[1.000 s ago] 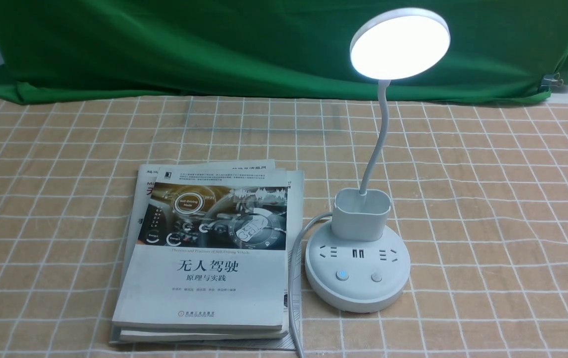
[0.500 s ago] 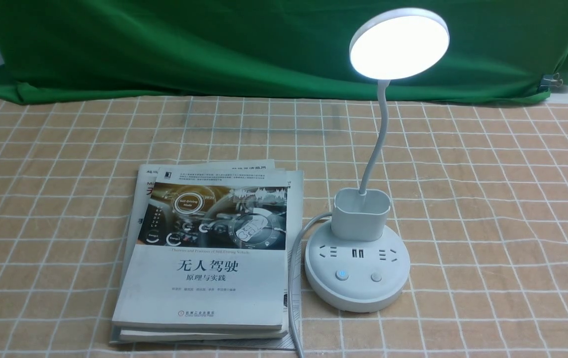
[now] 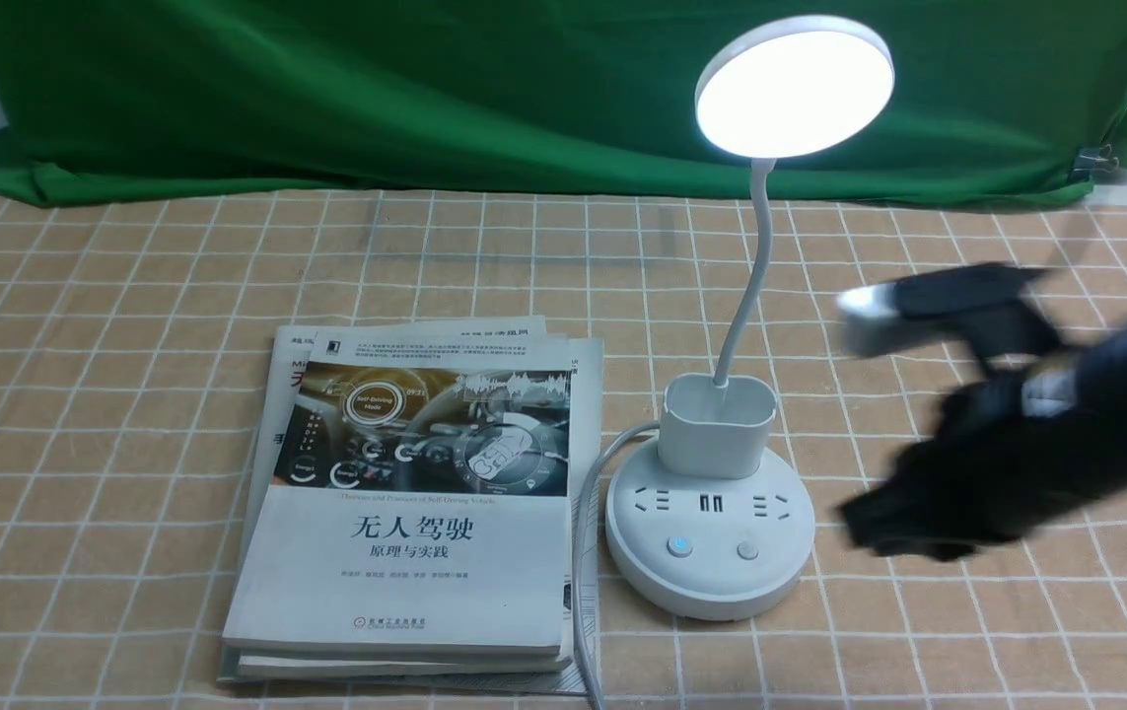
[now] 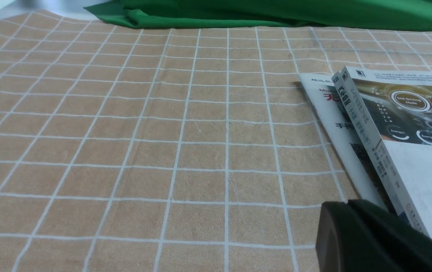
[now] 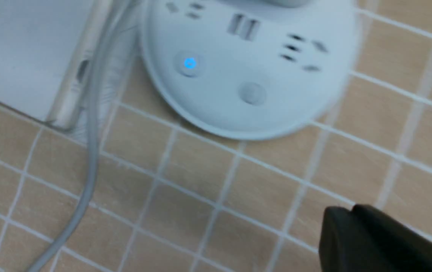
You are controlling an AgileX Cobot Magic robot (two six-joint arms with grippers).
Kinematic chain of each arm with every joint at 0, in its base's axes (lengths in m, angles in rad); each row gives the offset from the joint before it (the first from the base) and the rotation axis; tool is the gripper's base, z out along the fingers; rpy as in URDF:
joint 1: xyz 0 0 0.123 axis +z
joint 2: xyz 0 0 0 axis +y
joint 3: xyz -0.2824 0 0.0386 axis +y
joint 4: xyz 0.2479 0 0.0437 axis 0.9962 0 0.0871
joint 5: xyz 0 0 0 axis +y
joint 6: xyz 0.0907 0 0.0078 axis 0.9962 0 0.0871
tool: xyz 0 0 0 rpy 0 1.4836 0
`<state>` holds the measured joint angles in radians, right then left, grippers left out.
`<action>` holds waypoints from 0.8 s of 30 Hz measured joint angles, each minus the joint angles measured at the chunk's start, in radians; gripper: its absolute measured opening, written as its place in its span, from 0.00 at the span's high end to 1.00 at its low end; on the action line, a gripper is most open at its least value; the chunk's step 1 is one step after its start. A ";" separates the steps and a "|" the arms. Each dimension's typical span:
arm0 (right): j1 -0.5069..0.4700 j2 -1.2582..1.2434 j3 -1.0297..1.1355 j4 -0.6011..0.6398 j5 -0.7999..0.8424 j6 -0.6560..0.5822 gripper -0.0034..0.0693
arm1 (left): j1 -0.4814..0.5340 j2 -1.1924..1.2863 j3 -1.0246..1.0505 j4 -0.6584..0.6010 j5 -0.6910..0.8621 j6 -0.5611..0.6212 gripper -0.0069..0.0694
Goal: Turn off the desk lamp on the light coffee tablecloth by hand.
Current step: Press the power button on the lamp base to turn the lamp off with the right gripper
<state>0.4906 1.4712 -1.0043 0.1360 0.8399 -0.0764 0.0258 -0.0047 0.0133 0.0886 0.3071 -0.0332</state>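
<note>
The desk lamp (image 3: 710, 528), taken here as the landmark, stands upright on the light coffee tablecloth (image 3: 405, 261), its disc head brightly lit. Immediately to its left lies the stack of books (image 3: 405, 582); the grey cable (image 3: 578, 552) runs between the two and lies partly over the stack's edge. Behind the lamp hangs the green cloth (image 3: 425, 108). On the front part of the lamp's round base are two buttons: the left one (image 3: 679, 545), glowing blue, and the plain right one (image 3: 747, 550). The right gripper (image 5: 346, 209), blurred in the front view, is to the right of the lamp and apart from it, its fingers clenched together with nothing between them. The left gripper (image 4: 346, 204) is near the books, on the side away from the lamp, likewise closed and empty. The step in hand is judged to be the approach to a button. The closed fingertips would best be brought above the chosen button, clear of the oval cup (image 3: 718, 424), then lowered straight down for one brief press and lifted. The pictures do not settle which button governs the light; a slanting push could slide the base or miss the small target.
</note>
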 joint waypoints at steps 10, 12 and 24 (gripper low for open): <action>0.098 0.234 -0.119 -0.023 0.006 0.002 0.90 | 0.000 0.000 0.000 0.000 0.000 0.000 0.90; 0.098 0.248 -0.120 -0.024 -0.003 0.005 0.90 | 0.000 0.000 0.000 0.000 0.000 -0.001 0.90; 0.098 0.266 -0.129 -0.050 -0.082 0.030 0.90 | 0.000 0.000 0.000 0.000 0.000 -0.001 0.90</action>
<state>0.5884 1.7376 -1.1332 0.0861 0.7581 -0.0468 0.0258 -0.0047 0.0133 0.0886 0.3071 -0.0342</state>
